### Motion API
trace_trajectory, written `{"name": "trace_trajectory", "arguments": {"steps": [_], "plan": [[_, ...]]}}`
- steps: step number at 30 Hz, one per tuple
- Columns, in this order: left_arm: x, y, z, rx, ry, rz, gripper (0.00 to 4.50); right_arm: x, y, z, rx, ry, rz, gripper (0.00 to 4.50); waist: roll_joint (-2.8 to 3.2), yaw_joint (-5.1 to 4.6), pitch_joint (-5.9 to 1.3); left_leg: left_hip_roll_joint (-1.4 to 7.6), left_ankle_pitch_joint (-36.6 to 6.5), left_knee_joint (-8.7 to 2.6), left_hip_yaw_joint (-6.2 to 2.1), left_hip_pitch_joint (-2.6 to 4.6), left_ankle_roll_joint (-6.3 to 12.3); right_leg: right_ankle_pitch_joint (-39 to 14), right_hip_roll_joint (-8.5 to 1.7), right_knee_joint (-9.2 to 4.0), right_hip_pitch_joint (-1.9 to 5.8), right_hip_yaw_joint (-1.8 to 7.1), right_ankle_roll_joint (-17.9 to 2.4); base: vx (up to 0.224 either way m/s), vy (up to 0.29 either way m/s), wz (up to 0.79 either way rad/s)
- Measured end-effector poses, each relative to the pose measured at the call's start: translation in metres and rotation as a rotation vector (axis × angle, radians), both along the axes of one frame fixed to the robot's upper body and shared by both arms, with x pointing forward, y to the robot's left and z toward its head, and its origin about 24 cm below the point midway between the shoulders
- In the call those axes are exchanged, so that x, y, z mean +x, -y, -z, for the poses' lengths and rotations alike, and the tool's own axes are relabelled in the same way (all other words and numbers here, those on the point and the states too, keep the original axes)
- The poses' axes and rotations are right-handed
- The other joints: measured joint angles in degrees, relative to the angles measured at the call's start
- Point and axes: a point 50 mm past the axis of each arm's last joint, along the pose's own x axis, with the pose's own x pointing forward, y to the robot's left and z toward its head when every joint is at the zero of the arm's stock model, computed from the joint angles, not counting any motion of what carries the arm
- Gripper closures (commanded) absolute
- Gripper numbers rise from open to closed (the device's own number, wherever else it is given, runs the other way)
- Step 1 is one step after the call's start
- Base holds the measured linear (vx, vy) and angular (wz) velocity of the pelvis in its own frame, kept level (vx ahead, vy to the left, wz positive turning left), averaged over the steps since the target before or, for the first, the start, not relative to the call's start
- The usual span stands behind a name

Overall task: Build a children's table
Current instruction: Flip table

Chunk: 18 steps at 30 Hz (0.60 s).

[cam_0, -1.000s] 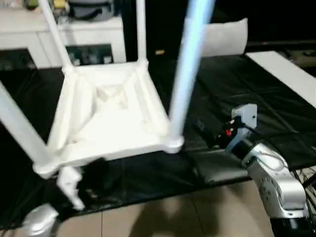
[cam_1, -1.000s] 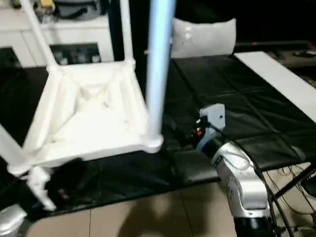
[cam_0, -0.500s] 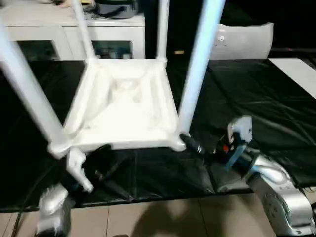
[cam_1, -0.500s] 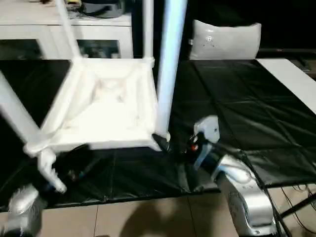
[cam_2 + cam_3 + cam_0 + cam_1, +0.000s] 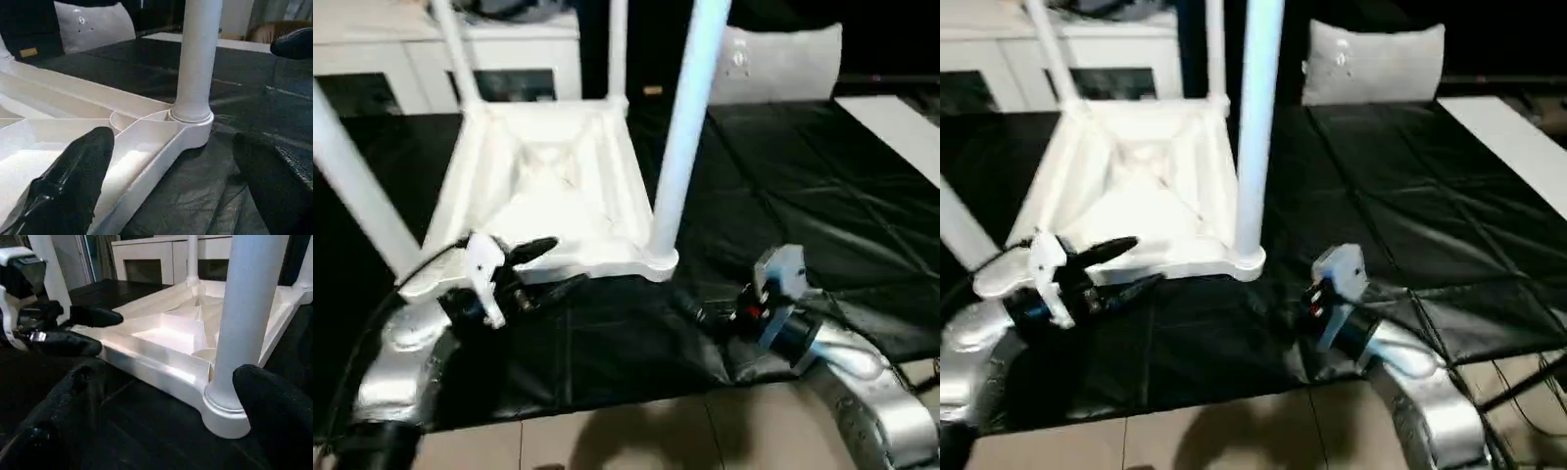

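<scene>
On the black mat, your table (image 5: pixel 543 196) lies top down so its legs (image 5: pixel 685 127) stand up. Your left gripper (image 5: pixel 543 266) straddles its near rim, wide open and empty; your right gripper (image 5: pixel 697 311) waits empty and spread beside the near corner.

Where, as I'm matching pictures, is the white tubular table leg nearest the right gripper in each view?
Left eye view: white tapered tubular leg, right of centre.
Right eye view: leg, near centre.
Left wrist view: leg upright, close ahead.
Right wrist view: leg upright, close ahead.
Shared landmark: round white corner socket at its foot.
</scene>
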Motion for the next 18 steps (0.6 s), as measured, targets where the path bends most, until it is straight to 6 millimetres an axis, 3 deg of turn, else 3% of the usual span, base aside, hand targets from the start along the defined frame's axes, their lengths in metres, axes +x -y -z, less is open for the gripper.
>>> {"name": "trace_trajectory", "arguments": {"steps": [10, 16, 18], "plan": [[-0.026, 0.003, -0.012, -0.068, -0.021, -0.109, 0.13, -0.001, -0.011, 0.002, 0.007, -0.016, -0.033, 0.00, 0.02, -0.29, 0.45, 0.05, 0.1, 0.00, 0.00, 0.10, -0.17, -0.1, 0.05, 0.13, 0.24, 0.04, 0.2, 0.000, 0.000, 0.00], [-0.035, 0.004, -0.039, -0.139, 0.068, -0.231, 0.13, 0.022, -0.024, -0.011, 0.027, 0.047, -0.049, 0.00, 0.07, -0.04, 0.53, 0.10, 0.1, 0.03, -0.02, 0.10, -0.18, 0.0, 0.09, 0.15, 0.26, 0.01, 0.0, 0.000, 0.000, 0.00], [-0.038, 0.001, -0.036, -0.093, 0.041, -0.308, 0.13, 0.038, -0.035, -0.012, 0.031, 0.052, -0.041, 0.00, 0.55, -0.27, 0.61, 0.10, 0.1, 0.14, -0.03, 0.07, -0.18, 0.0, 0.09, 0.17, 0.23, 0.02, 0.0, 0.000, 0.000, 0.00]]}}
